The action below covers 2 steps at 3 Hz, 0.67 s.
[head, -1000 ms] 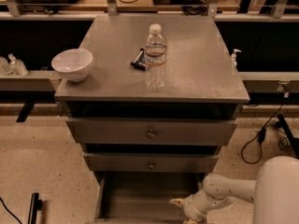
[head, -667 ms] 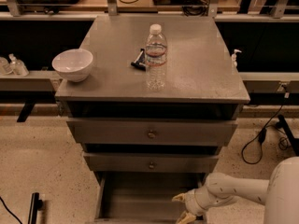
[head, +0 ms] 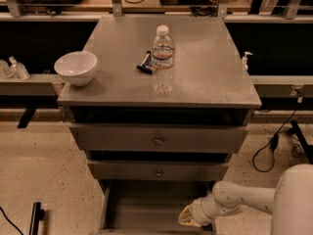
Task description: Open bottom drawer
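Observation:
The grey cabinet has three drawers. The bottom drawer (head: 146, 207) stands pulled out toward me, its grey inside showing; its front and knob are cut off by the frame's lower edge. The middle drawer (head: 157, 171) and the top drawer (head: 159, 138) each show a small round centre knob and stand slightly out. My gripper (head: 187, 216) is at the end of the white arm (head: 239, 199), low at the right front corner of the bottom drawer, over its right side wall.
On the cabinet top (head: 205, 77) stand a clear water bottle (head: 162, 58), a white bowl (head: 76, 67) at the left edge and a small dark object (head: 144, 65). A black cable (head: 274, 146) lies on the floor at right. A black bar (head: 35, 218) lies bottom left.
My arm and gripper have shifted slightly farther in over the bottom drawer's front corner. The drawer stays pulled out.

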Available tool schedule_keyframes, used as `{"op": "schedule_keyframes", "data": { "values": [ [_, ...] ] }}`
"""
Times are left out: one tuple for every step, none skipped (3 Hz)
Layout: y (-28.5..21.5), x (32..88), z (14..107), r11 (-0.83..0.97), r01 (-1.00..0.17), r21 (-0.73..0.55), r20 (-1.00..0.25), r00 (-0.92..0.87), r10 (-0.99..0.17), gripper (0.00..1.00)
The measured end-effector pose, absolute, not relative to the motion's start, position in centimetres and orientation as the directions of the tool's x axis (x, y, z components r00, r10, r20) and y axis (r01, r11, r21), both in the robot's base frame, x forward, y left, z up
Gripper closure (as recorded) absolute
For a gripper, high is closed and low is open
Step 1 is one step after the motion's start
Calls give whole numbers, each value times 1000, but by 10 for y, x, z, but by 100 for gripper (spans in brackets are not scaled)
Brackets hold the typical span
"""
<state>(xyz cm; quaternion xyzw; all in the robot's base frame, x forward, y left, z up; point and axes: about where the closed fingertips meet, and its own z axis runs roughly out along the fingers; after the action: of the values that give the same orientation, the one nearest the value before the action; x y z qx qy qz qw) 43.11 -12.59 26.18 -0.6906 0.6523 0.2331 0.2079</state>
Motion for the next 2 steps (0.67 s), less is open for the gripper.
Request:
{"op": "schedule_keyframes", "data": {
  "values": [
    [-108,449,237,18,-1000,-16,-608,-5,-794,100],
    [-108,449,237,18,-1000,-16,-608,-5,-794,100]
  ]
}}
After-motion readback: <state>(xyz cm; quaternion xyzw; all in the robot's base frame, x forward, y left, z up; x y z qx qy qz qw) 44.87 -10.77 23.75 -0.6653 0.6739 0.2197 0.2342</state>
